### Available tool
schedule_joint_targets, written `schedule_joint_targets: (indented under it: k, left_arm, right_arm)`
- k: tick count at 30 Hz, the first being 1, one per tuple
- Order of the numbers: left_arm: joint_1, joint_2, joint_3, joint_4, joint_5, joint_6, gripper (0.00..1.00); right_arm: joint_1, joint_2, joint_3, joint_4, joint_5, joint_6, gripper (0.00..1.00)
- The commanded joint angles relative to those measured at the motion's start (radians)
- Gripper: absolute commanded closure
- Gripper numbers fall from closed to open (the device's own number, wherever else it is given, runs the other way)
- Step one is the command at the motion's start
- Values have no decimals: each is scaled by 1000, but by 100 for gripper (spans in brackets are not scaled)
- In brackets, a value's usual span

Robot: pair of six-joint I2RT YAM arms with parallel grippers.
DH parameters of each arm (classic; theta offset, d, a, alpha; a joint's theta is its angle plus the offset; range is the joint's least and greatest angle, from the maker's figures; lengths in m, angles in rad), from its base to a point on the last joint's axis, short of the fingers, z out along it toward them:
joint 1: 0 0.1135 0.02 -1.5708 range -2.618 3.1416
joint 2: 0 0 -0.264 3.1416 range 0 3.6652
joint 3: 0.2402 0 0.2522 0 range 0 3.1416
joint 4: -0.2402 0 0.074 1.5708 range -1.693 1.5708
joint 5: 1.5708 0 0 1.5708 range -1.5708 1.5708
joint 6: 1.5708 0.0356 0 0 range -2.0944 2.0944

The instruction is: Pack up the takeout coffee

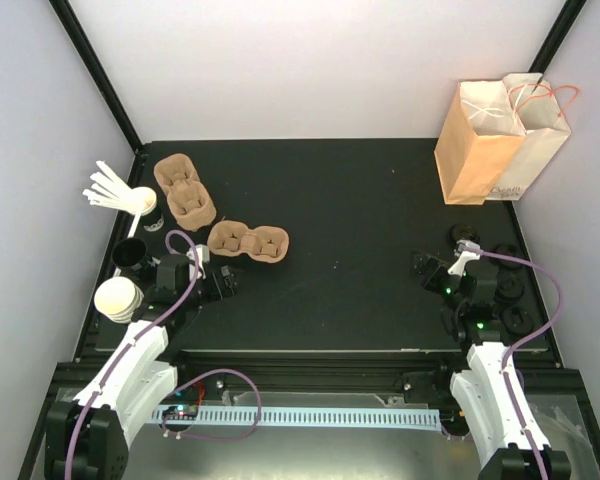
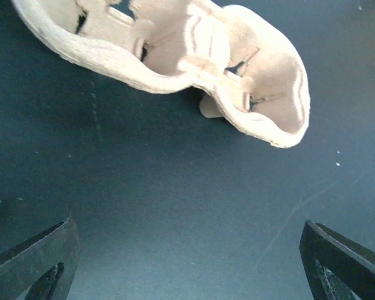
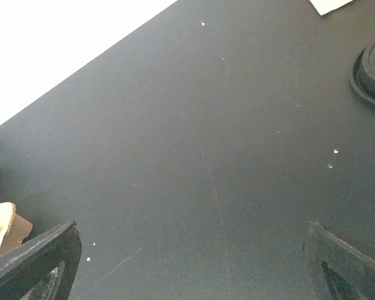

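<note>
At the table's 8 o'clock edge: stacked small cream paper cups [image 1: 118, 298], just left of the left gripper [image 1: 223, 284], whose fingers are spread and hold nothing. Moulded brown pulp two-cup carrier [image 2: 237, 75] lies at its 12 o'clock. Right gripper [image 1: 430, 265] likewise released, empty. Round black plastic lids [image 1: 507, 290] at table's 4 o'clock.

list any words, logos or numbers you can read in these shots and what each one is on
Dark print low on the paler face of the paper bag: too small and blurred to read.
Pulp cup carrier, seen close in the left wrist view: no print shows on it.
Right wrist view: no text in sight.
Nothing in any of the views can actually be read.
</note>
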Motion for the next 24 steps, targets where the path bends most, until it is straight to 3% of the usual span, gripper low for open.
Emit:
schedule_joint_targets:
  k: [1,6,11,20,24]
  left_arm:
    - [-3,-2,60,-20,-104,38,1]
    - [-3,-46,77,-25,-169,79,1]
    - [-3,-110,27,47,-154,129,1]
    - [-3,-111,-14,113,-49,133,1]
    - [-3,-76,-11,133,-11,136,1]
  right_arm:
    - [1,17,-1,20,-12,10,0]
    - [-1,104,53,2,4,6,0]
    - [-1,242,239,-83,43,8,0]
    - [-1,599,835,-332,285,-110,0]
    - [-1,780,1114,-434,320,-122,0]
